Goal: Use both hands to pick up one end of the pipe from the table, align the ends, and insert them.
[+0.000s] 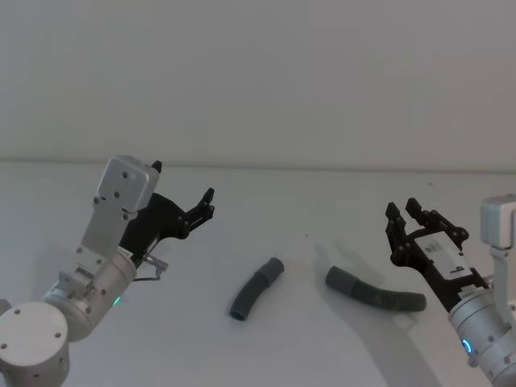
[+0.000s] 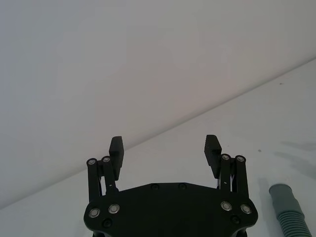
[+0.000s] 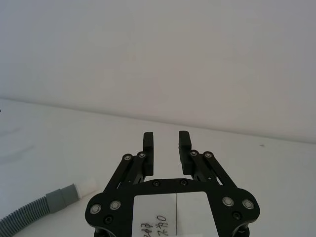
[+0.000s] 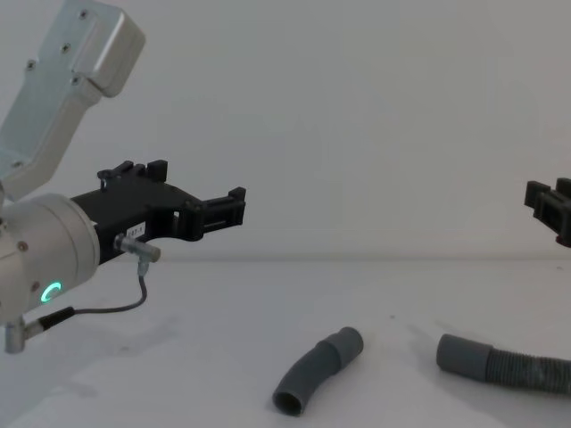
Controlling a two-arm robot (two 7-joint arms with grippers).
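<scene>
Pipe first: where is it? asks one.

In two pieces, says the other. The elbow (image 1: 255,289) and the hose (image 1: 375,292) both lie flat on the table (image 1: 306,226), down below the two grippers and in between them. The elbow is nearer the left gripper (image 1: 207,203). The hose is nearer the right gripper (image 1: 407,211). The two pieces are near each other but not touching.

Is the robot holding anything?

No. Both grippers hang in the air above the table with nothing in them. The left one has its fingers spread wide. The right one has its fingers apart too, but with just a small gap.

Why is each one on its own side?

Most likely so each can go down on the piece closest to it. Then the arms need not cross.

And the ends?

The elbow's cuff (image 4: 348,341) points toward the hose's cuff (image 4: 464,355), with bare table between them. That looks handy: once lifted, the cuffs would only need a little turning to line up. The right gripper may have to open wider first, because the hose looks fatter than its gap.
</scene>
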